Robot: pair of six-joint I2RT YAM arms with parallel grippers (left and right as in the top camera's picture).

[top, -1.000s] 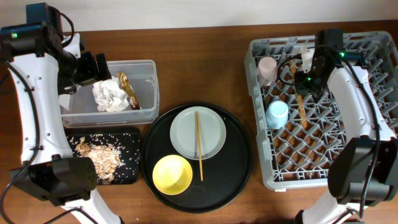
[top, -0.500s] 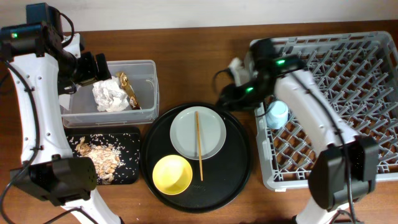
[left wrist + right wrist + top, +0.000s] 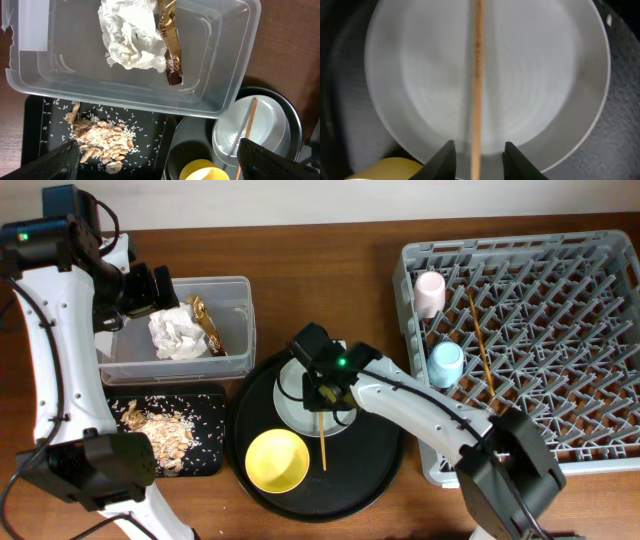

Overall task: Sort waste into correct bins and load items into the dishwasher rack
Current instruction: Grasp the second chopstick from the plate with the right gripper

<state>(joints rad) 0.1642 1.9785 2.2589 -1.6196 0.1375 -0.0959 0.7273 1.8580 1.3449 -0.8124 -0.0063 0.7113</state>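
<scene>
My right gripper point(image 3: 320, 388) point(image 3: 479, 161) is open low over the pale grey-green plate point(image 3: 288, 402) point(image 3: 545, 90), its fingers either side of a wooden chopstick point(image 3: 322, 445) point(image 3: 478, 75) lying on the plate. The yellow bowl point(image 3: 277, 460) sits beside the plate. The other chopstick point(image 3: 482, 345), the pink cup point(image 3: 429, 292) and the blue cup point(image 3: 446, 363) are in the grey rack point(image 3: 560, 430). My left gripper point(image 3: 150, 290) point(image 3: 160, 160) is open and empty above the clear tub point(image 3: 235, 290), which holds the tissue point(image 3: 176, 335) and the wrapper point(image 3: 205, 325). Food scraps point(image 3: 155, 430) lie in the black rectangular tray point(image 3: 210, 455).
Plate and bowl rest on a large round black tray point(image 3: 385, 450) between the bins and the rack. The tub and the scrap tray stand one behind the other at the left. Brown tabletop shows along the back and front edges.
My right arm has swung from the rack, where one chopstick now lies, leftward and down onto the plate over the other chopstick. The left arm has not moved.
</scene>
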